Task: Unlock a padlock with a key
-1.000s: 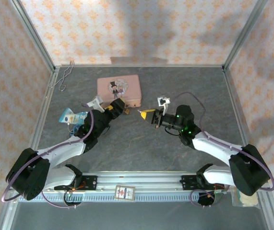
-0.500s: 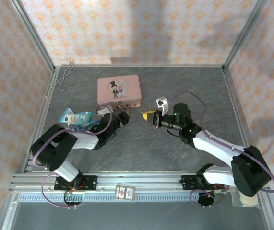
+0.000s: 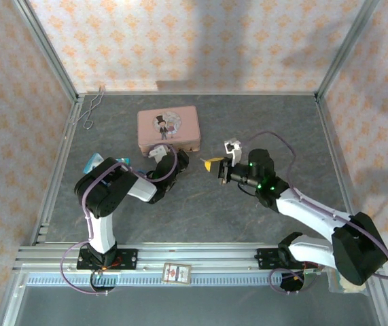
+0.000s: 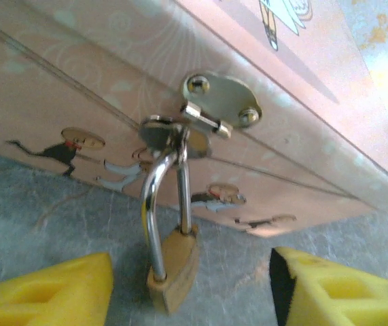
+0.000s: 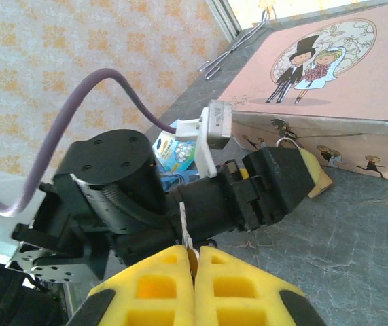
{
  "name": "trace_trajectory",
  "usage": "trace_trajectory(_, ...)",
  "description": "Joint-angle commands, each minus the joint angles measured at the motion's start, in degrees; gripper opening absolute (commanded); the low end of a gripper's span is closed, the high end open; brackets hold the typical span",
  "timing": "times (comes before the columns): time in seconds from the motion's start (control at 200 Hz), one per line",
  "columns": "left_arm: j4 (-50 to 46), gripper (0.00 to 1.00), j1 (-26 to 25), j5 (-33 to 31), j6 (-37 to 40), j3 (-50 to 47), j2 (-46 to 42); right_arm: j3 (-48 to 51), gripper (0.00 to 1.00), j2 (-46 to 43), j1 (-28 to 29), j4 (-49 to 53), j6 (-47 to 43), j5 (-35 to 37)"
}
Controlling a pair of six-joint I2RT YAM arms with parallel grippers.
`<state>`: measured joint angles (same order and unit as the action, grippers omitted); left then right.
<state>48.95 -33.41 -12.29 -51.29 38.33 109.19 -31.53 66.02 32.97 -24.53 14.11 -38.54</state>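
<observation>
The small brass padlock [image 4: 173, 268] hangs by its silvery shackle from the hasp [image 4: 217, 109] on the front wall of the pink tin [image 3: 168, 128]. My left gripper [image 4: 190, 292] is open. Its yellow fingers [image 4: 51, 292] stand on either side of the padlock body, with a gap on each side. In the top view this gripper [image 3: 172, 161] sits right at the tin's front edge. My right gripper [image 5: 195, 255] is shut on the thin silvery key [image 5: 185, 227], whose blade sticks up from the pads. It hovers to the right of the left gripper [image 3: 212, 165].
A bent silver wire [image 3: 90, 109] lies at the back left corner. A blue packet [image 3: 97, 163] lies left of the left arm. A small card [image 3: 177, 273] rests on the front rail. Metal frame posts and papered walls enclose the grey table.
The left arm has folded up, its elbow swinging right, and its gripper has come in to the tin's front at the padlock. The right gripper has stayed almost still, holding the key.
</observation>
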Motion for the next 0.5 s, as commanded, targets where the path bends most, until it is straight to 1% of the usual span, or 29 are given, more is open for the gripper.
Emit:
trace_trajectory(0.0,0.38,0.55,0.49,-1.46,-0.39,3.01,4.89,1.16,0.0,-0.79,0.25,-2.43,1.34,1.53)
trace_trajectory(0.04,0.33,0.53,0.54,-1.29,-0.44,3.71,5.64,1.61,0.0,-0.64,0.25,-3.36,1.92,1.46)
trace_trajectory(0.105,0.37,0.46,0.69,-1.09,-0.66,4.46,6.68,2.48,0.0,-0.74,0.25,-4.87,3.04,1.86)
trace_trajectory(0.235,1.69,0.28,1.52,0.08,-1.26,4.37,7.62,4.05,0.0,-0.89,0.25,-6.77,3.9,3.54)
trace_trajectory(0.365,3.28,0.08,2.5,4.89,-0.33,4.0,7.22,4.46,0.0,-0.25,0.25,-6.29,3.04,5.36)
trace_trajectory(0.395,3.66,0.05,2.6,6.26,-0.13,3.74,6.87,4.46,0.0,-0.04,0.25,-5.98,2.69,5.92)
trace_trajectory(0.455,4.71,0.0,2.72,8.92,0.2,2.89,5.72,4.68,0.0,0.19,0.25,-5.67,1.64,7.08)
trace_trajectory(0.495,5.56,0.0,2.81,10.99,0.32,2.17,4.84,4.95,0.0,0.29,0.25,-5.59,0.85,7.91)
